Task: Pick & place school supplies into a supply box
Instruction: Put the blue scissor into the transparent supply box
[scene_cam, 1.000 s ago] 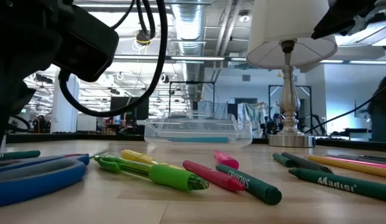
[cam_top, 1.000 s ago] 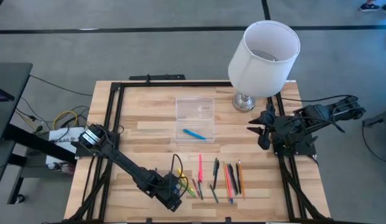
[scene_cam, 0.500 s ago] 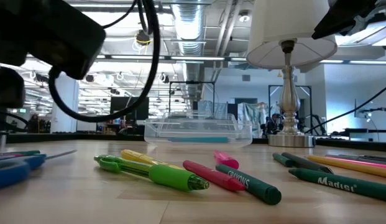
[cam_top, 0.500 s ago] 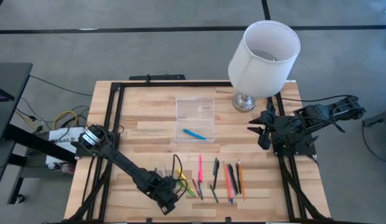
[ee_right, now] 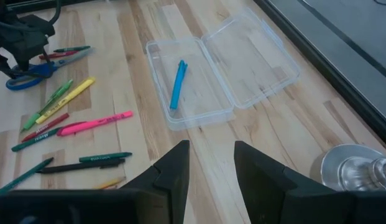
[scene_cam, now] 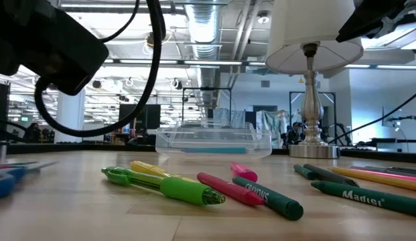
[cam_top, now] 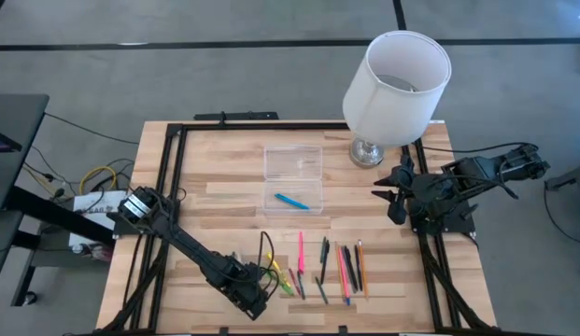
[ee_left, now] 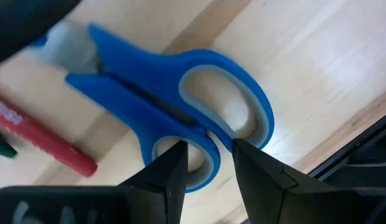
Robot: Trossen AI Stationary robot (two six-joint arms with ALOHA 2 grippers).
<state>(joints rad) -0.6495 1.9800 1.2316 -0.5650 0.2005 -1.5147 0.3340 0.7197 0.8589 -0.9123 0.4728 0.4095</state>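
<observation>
The blue-handled scissors lie flat on the wood near the table's near edge, left of the row of pens and markers. They also show in the right wrist view and at the low view's left edge. My left gripper is down over their handles. The clear supply box sits mid-table with its lid laid open and one blue pen inside. My right gripper waits open, raised at the table's right edge. My left gripper comes at the scissors from above, pointing down. Its two fingers stand on either side of the handle where the two loops meet, one fingertip over the smaller loop. The scissors lie flat on the table.
A white lampshade on a chrome base stands at the far right corner, close to my right arm. Yellow and green pens lie just right of the scissors. A black frame runs along the table's edges. Bare wood lies left of the box.
My left gripper has shifted a little toward the table's left edge. The scissors have slid along the table with it the same way, from large in the low view's left corner to almost out of that picture.
</observation>
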